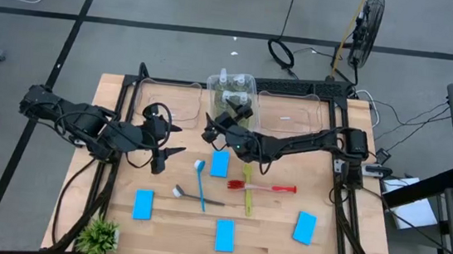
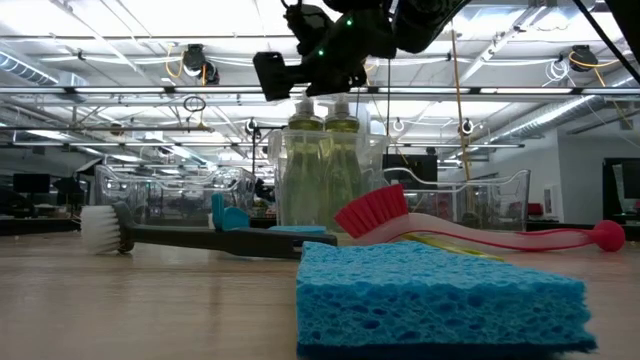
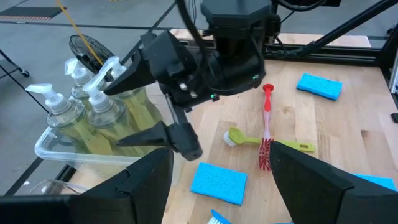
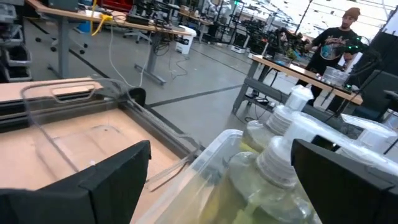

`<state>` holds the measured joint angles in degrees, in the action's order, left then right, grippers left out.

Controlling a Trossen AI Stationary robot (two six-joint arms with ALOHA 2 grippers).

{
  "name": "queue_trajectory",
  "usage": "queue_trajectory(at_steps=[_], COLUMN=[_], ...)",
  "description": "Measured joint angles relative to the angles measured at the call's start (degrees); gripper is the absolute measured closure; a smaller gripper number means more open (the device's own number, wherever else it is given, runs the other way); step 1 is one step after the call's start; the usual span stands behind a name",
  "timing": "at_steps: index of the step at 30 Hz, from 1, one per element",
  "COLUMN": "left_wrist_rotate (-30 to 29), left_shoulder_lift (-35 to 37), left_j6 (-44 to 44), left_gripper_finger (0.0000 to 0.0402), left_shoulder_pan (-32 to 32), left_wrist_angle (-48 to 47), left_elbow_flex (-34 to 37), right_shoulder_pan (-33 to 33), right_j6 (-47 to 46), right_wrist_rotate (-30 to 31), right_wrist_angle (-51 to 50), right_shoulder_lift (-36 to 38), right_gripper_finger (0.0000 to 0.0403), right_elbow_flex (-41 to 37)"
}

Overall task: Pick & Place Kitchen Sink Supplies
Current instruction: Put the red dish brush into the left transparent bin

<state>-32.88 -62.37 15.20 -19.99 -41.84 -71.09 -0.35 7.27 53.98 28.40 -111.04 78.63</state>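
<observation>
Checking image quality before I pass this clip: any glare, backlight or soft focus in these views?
Low view: bright ceiling lights backlight the scene, so the right gripper reads as a silhouette above the soap bottles; the nearest blue sponge looks sharp. Right wrist view: near bottle tops blurred, clear bin rim shiny. High view: evenly lit, faint shadows.

Bin (image 1: 247, 86) — bottles' (image 1: 232, 90) count unclear, arm-hidden.

Bright ceiling strip lights, foreground sponge (image 2: 440, 298) in focus
</observation>
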Motion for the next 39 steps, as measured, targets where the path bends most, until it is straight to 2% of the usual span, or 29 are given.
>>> queue_trajectory(at_steps=[8,14,17,21,25,39], left_wrist_rotate=[0.0,0.0,0.6,2.5,3.6,4.5], left_shoulder_lift=[0.0,0.0,0.0,0.0,0.0,0.0], left_j6=[0.0,0.0,0.0,0.1,0.3,3.3], left_gripper_finger=[0.0133,0.0133,0.0133,0.0133,0.0133,0.0133], left_shoulder_pan=[0.0,0.0,0.0,0.0,0.0,0.0], left_wrist_angle=[0.0,0.0,0.0,0.0,0.0,0.0], left_elbow_flex=[0.0,0.0,0.0,0.0,0.0,0.0], right_shoulder_pan=[2.7,6.2,8.7,11.8,14.4,21.0], right_j6=[1.6,1.8,4.2,7.3,6.0,-13.1], right_wrist_rotate=[0.1,0.0,-0.2,-0.2,-0.2,-0.3], right_wrist_angle=[0.1,-0.2,-3.9,-13.0,-24.1,-60.4], right_shoulder_lift=[1.3,5.3,8.4,12.7,17.0,30.2], right_gripper_finger=[0.0025,0.0025,0.0025,0.0025,0.0025,0.0025], right_elbow_flex=[0.0,0.0,0.0,0.0,0.0,0.0])
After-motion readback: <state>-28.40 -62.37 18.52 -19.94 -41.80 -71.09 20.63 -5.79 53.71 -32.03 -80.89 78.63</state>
